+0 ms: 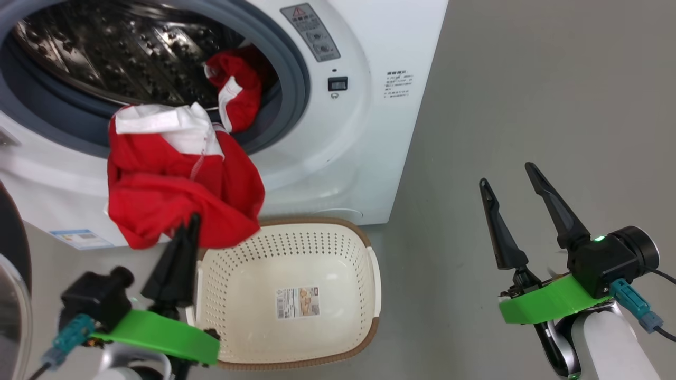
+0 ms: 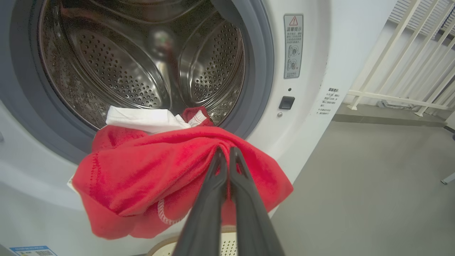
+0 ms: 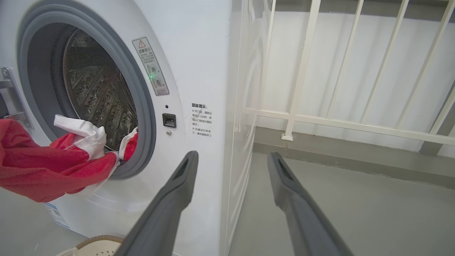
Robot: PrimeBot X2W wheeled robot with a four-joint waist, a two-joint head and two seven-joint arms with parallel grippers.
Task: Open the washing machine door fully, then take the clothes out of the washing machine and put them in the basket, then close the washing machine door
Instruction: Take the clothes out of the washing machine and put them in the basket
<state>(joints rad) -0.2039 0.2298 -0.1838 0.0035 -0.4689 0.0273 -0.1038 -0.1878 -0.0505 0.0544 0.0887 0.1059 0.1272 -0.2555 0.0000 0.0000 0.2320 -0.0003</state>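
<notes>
The white washing machine (image 1: pixel 364 137) stands with its drum open. Red and white clothes (image 1: pixel 179 184) hang out over the grey gasket; another red piece (image 1: pixel 237 89) lies inside the drum. My left gripper (image 1: pixel 191 224) is shut on the hanging red cloth, pinching a fold (image 2: pixel 224 151) of it just above the basket (image 1: pixel 288 295). The cream basket sits on the floor right below the drum mouth, with only a sticker on its bottom. The washing machine door (image 1: pixel 13 274) shows as a dark rim and glass at the far left edge. My right gripper (image 1: pixel 509 174) is open, off to the right above bare floor.
Grey floor (image 1: pixel 528 79) stretches to the right of the machine. A white railing (image 3: pixel 341 121) stands against the wall behind the machine's right side. The door latch (image 1: pixel 337 83) sits right of the drum opening.
</notes>
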